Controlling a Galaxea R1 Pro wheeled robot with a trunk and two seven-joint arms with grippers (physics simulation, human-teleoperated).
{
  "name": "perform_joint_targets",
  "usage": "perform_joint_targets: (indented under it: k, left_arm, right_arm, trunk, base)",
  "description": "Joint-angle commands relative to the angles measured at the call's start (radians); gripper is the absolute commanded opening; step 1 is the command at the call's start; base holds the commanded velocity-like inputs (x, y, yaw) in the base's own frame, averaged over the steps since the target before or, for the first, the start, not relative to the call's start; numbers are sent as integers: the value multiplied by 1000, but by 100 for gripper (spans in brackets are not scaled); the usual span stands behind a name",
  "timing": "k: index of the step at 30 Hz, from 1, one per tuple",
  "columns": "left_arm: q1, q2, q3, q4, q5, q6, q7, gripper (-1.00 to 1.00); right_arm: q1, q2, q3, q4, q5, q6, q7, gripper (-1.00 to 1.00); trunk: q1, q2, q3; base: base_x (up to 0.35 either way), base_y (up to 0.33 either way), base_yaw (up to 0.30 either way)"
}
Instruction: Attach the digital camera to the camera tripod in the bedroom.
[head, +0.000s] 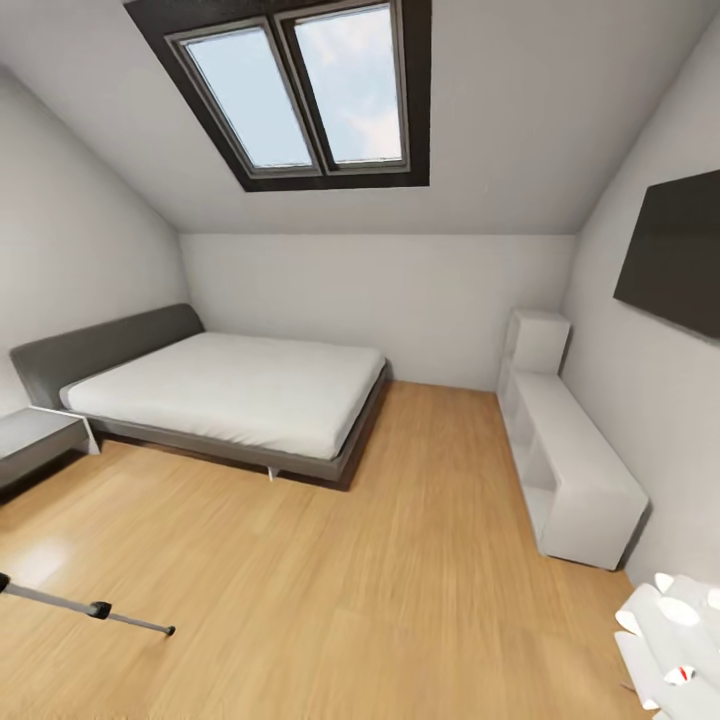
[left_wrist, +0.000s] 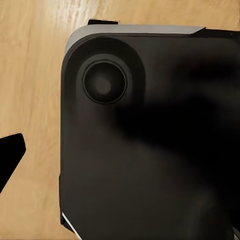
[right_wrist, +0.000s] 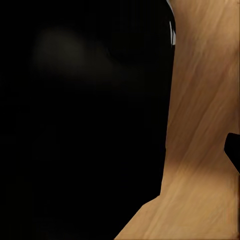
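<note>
Facing bedroom: tripod leg (head: 85, 604) stands on floor (head: 400, 560) at your lower left, long axis across view, nearer your left arm. Camera unseen. Claw state: you cannot tell, either arm.

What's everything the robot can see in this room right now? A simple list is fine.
skylight: one, dark-framed double pane, in the sloped ceiling
bed: one, grey frame with white mattress, by the left wall
bedside table: one, grey, left of the bed
shelf unit: one, white, along the right wall
wall panel: one, black, on the right wall
camera tripod: one leg showing, silver with black joints, bottom left of the floor
unknown object: white, bottom right corner
</note>
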Motion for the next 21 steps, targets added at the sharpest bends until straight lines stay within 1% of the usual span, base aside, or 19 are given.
perform_joint_targets:
  k: [1, 21]
  left_arm:
    - [0, 0, 0, 0, 7, -2, 0, 100]
    - [0, 0, 0, 0, 6, -2, 0, 100]
  right_arm:
    - [0, 0, 0, 0, 1, 0, 0, 100]
    - [0, 0, 0, 0, 1, 0, 0, 100]
  trunk:
    - [0, 0, -1]
    - [0, 0, -1]
  base:
    - [0, 0, 232]
    - [0, 0, 232]
